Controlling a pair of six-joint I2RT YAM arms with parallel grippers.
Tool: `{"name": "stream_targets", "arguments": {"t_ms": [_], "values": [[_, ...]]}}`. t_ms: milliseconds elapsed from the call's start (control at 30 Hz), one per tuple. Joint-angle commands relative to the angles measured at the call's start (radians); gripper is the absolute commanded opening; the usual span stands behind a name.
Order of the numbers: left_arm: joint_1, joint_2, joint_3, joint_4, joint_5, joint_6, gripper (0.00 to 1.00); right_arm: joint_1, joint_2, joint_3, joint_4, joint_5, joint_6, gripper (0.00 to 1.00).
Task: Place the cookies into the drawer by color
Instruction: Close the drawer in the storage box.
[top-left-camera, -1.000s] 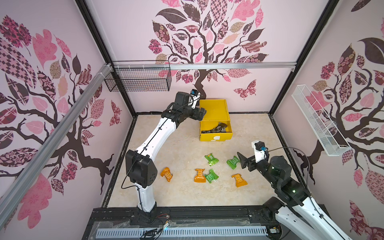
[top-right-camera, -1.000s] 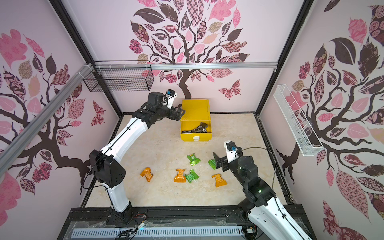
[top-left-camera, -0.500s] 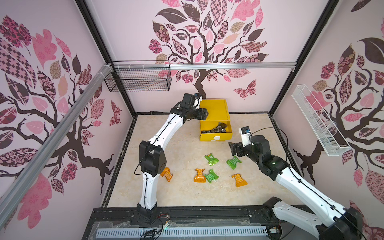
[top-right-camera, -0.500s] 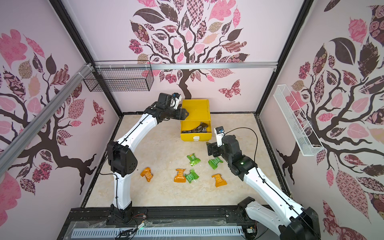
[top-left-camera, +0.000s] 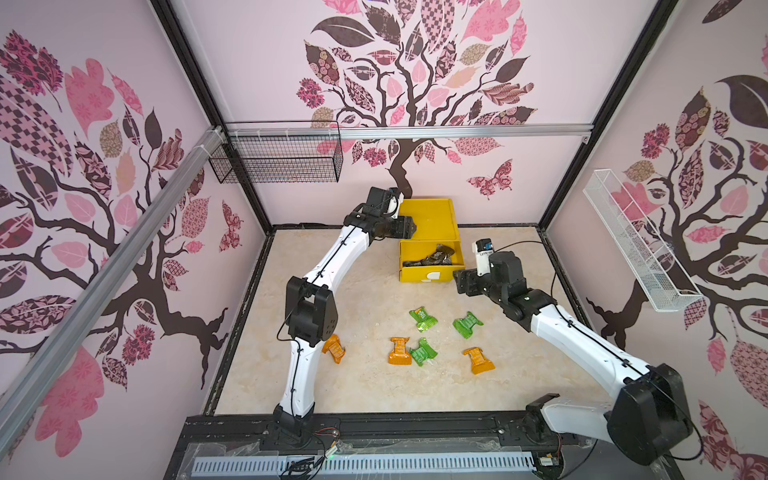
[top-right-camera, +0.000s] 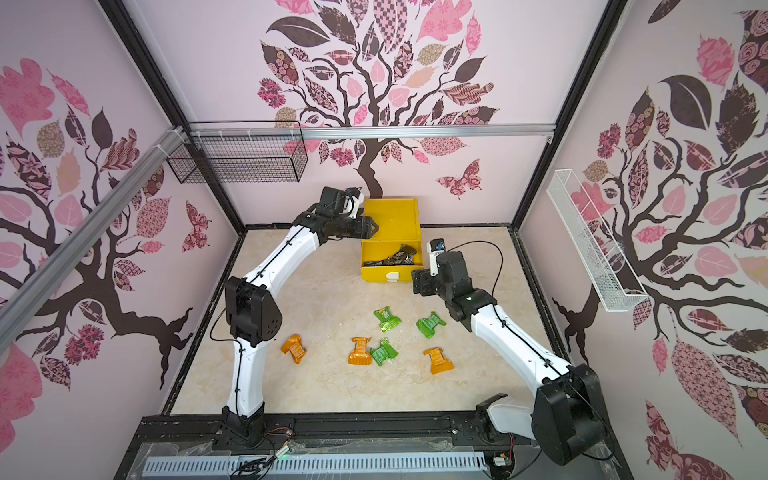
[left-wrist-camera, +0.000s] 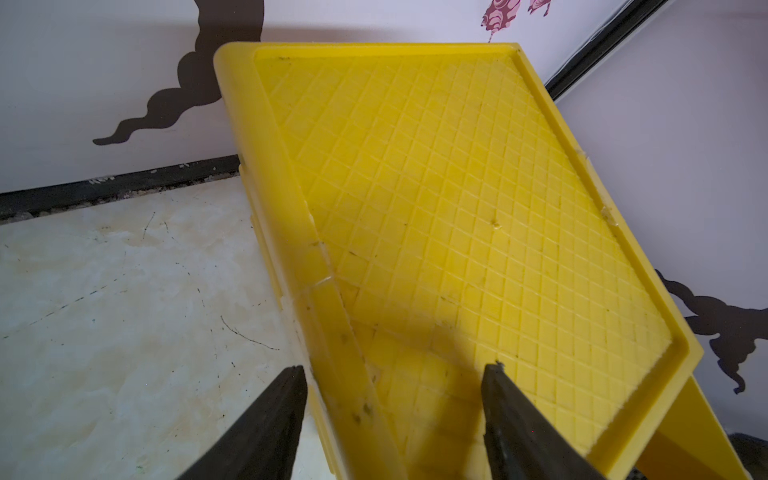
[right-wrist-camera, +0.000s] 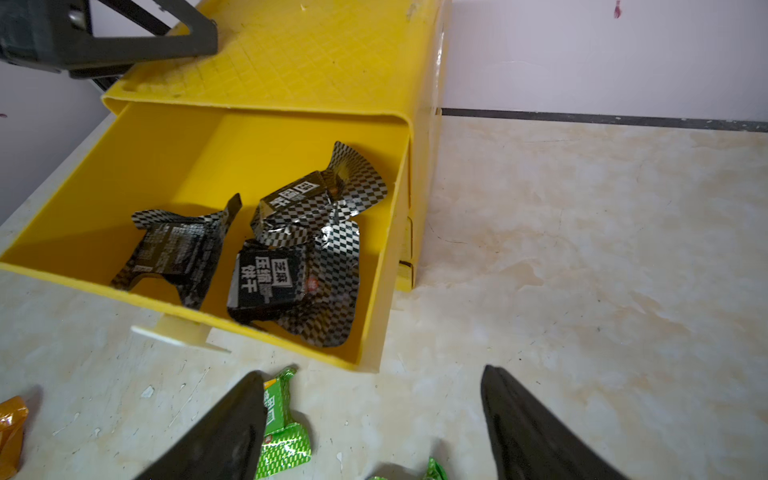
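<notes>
Top drawer (top-left-camera: 411, 274) of the yellow cabinet (top-left-camera: 432, 214) stands pulled out. Three black cookies (right-wrist-camera: 274, 232) lie inside, two overlapping near one side wall, the third apart. My reading: black is sorted.

Left gripper (left-wrist-camera: 392, 370) is at the cabinet's top edge on its own arm's side. Fingers are moderately apart: one over the ribbed top, the other outside above the floor (left-wrist-camera: 124, 311), with the rim between them. I cannot tell whether either pad touches. I take this as a brace, so the cabinet does not slide while a drawer is worked.

Right gripper (right-wrist-camera: 370, 374) hovers low, just beside the open drawer's front corner, fingers wide with nothing between them. It is probably placed there to push the drawer shut by its front or its white pull tab (right-wrist-camera: 174, 332). The lower drawers are hidden in both top views.

Three green cookies (top-left-camera: 467, 324) and three orange cookies (top-left-camera: 478, 360) lie loose on the floor in front of the cabinet. One green touches an orange. Six of nine remain.

Risk: a push off-centre could skew the cabinet if the brace is not seated
</notes>
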Motion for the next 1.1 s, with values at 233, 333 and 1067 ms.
{"name": "stream_targets", "arguments": {"t_ms": [233, 333, 1067], "values": [[0.003, 0.024, -0.044, -0.012, 0.021, -0.011, 0.66, -0.026, 0.12, 0.114, 0.06, -0.028, 0.035, 0.77], [0.003, 0.022, -0.051, -0.011, 0.022, -0.01, 0.66, -0.028, 0.153, 0.14, 0.075, -0.021, 0.04, 0.75], [0.002, 0.031, -0.062, 0.0, 0.034, -0.01, 0.66, -0.037, 0.383, 0.287, 0.203, 0.12, 0.052, 0.74]]}}
